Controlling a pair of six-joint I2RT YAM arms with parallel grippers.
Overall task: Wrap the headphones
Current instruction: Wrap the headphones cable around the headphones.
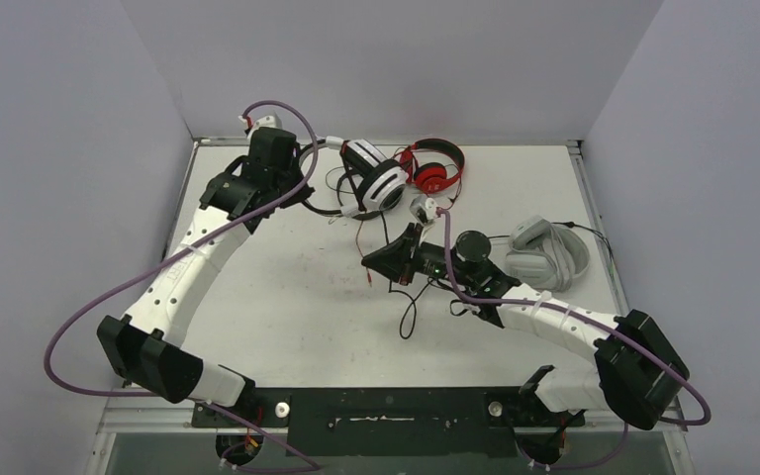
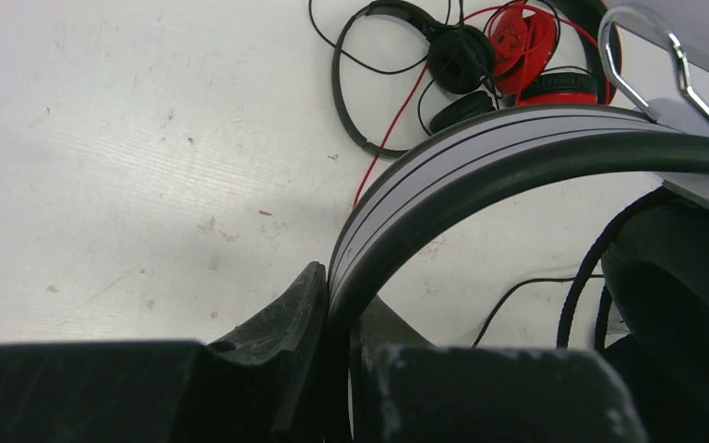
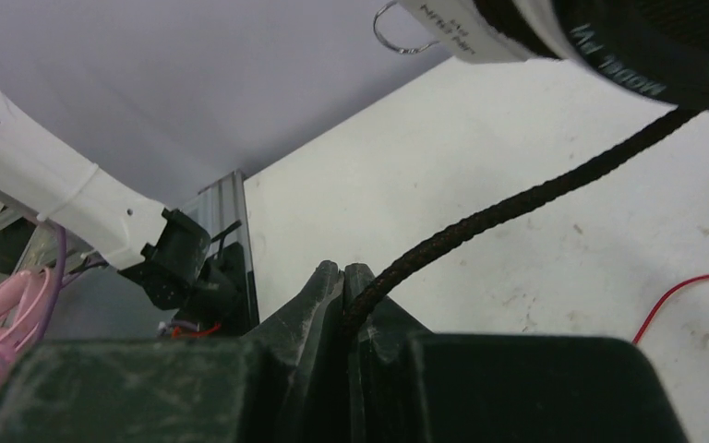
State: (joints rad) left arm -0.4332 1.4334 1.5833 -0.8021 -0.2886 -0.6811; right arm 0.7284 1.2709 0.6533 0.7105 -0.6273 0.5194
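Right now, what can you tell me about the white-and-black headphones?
The white-and-black headphones are near the far middle of the table, beside the red pair. The headband, white with thin dark stripes and a black underside, is clamped in the shut left gripper. The ear pads look black and padded. The braided black cable runs into the shut right gripper.

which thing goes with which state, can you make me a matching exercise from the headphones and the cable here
1 white-and-black headphones
2 red headphones
3 grey headphones
4 braided black cable

a lying ungripped, farthest right
b pinched in the right gripper
c headband clamped in the left gripper
d lying ungripped at the back

Pairs: 1-c, 2-d, 3-a, 4-b
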